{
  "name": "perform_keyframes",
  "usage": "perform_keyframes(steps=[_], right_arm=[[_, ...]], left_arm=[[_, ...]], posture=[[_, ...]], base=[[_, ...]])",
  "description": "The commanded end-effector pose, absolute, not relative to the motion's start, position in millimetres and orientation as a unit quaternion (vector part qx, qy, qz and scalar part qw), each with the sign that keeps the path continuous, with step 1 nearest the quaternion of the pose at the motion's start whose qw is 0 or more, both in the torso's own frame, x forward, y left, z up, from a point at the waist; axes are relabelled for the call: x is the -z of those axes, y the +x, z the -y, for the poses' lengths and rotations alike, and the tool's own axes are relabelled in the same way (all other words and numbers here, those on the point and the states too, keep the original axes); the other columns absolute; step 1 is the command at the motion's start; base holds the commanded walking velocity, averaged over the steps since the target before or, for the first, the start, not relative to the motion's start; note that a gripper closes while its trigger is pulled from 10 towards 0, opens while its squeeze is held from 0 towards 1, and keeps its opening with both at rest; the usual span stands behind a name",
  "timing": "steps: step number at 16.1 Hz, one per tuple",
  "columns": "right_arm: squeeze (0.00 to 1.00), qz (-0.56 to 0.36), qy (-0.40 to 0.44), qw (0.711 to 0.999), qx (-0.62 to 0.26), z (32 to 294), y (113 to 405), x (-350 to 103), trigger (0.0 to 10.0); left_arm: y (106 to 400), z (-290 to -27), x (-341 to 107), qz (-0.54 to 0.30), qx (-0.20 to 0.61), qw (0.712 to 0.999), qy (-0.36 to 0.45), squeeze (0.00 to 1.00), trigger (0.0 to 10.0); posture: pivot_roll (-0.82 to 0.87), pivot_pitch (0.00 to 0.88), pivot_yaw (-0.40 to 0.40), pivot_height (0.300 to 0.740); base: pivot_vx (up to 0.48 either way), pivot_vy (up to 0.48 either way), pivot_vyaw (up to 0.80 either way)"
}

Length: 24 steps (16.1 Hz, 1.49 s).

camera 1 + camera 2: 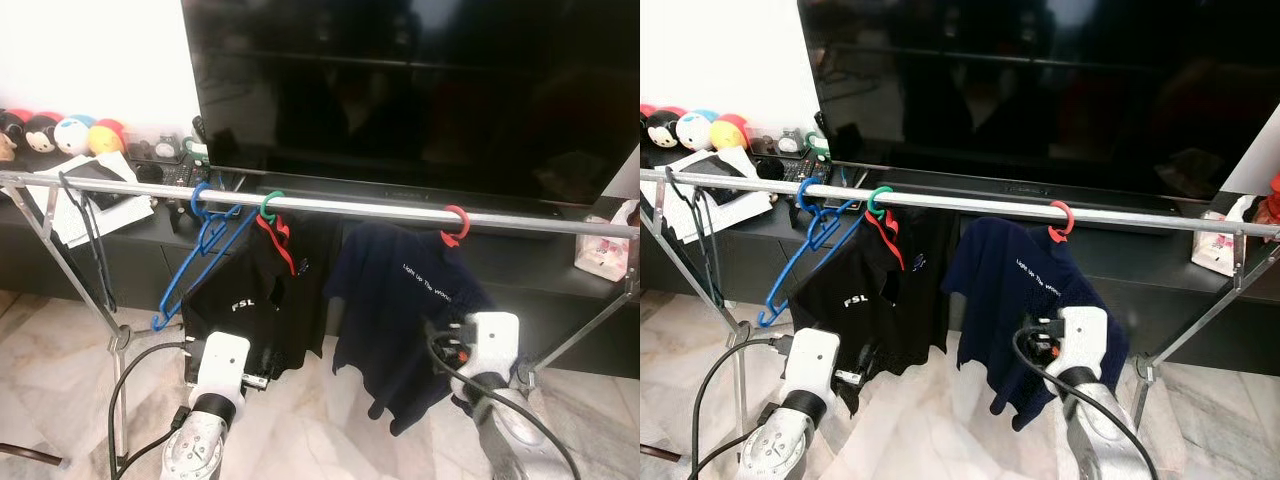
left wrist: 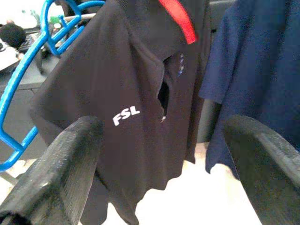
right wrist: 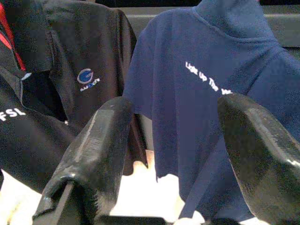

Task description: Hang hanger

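Observation:
A silver rail [image 1: 380,207] runs across in front of me. On it hang an empty blue hanger [image 1: 198,262], a green-hooked hanger [image 1: 270,207] carrying a black polo shirt [image 1: 245,305] marked FSL, and a red hanger [image 1: 455,225] carrying a navy T-shirt [image 1: 400,300]. A thin black hanger [image 1: 92,235] hangs near the rail's left end. My left arm [image 1: 218,375] is low before the black shirt, and my left gripper [image 2: 164,154] is open and empty. My right arm [image 1: 490,350] is low before the navy shirt, my right gripper [image 3: 176,140] open and empty.
A large dark TV [image 1: 420,90] stands on a black cabinet [image 1: 150,240] behind the rail. Plush toys [image 1: 60,132] and papers [image 1: 85,195] sit on the cabinet's left, a tissue pack [image 1: 605,250] on its right. Slanted rack legs [image 1: 70,280] stand on the marble floor [image 1: 320,430].

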State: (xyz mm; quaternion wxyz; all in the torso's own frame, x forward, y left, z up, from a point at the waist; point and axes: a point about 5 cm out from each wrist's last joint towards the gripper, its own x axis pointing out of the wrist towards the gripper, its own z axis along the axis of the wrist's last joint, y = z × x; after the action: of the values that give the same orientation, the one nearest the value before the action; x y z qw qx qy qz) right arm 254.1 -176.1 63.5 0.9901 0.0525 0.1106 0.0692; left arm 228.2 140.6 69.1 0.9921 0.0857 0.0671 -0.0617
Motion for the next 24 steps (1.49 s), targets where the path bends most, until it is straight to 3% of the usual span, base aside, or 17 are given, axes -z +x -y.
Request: perform_keyframes(steps=[1, 7, 15, 24], right_arm=[[0.00, -0.105, 0.050, 0.990, -0.076, 170.3, 257.9, -65.3, 10.0], [0.00, -0.108, 0.053, 0.988, -0.102, 152.4, 258.1, -60.5, 10.0], [0.00, -0.107, 0.049, 0.987, -0.109, 150.1, 258.4, -59.4, 10.0], [0.00, -0.109, 0.043, 0.987, -0.106, 151.2, 261.2, -59.3, 10.0]], left_arm=[[229.7, -145.0, -69.8, -0.061, 0.049, 0.992, 0.096, 0.00, 10.0], [227.2, -149.4, -69.8, -0.059, 0.043, 0.992, 0.098, 0.00, 10.0], [227.9, -146.6, -71.1, -0.054, 0.058, 0.991, 0.104, 0.00, 10.0], [229.1, -146.3, -70.7, -0.056, 0.057, 0.992, 0.097, 0.00, 10.0]], posture=[[0.04, 0.000, -0.076, 0.716], [0.05, 0.000, -0.064, 0.716], [0.05, 0.000, -0.056, 0.716], [0.04, 0.000, -0.061, 0.716]], base=[[0.000, -0.322, 0.00], [0.000, -0.322, 0.00], [0.000, -0.313, 0.00], [0.000, 0.000, 0.00]])
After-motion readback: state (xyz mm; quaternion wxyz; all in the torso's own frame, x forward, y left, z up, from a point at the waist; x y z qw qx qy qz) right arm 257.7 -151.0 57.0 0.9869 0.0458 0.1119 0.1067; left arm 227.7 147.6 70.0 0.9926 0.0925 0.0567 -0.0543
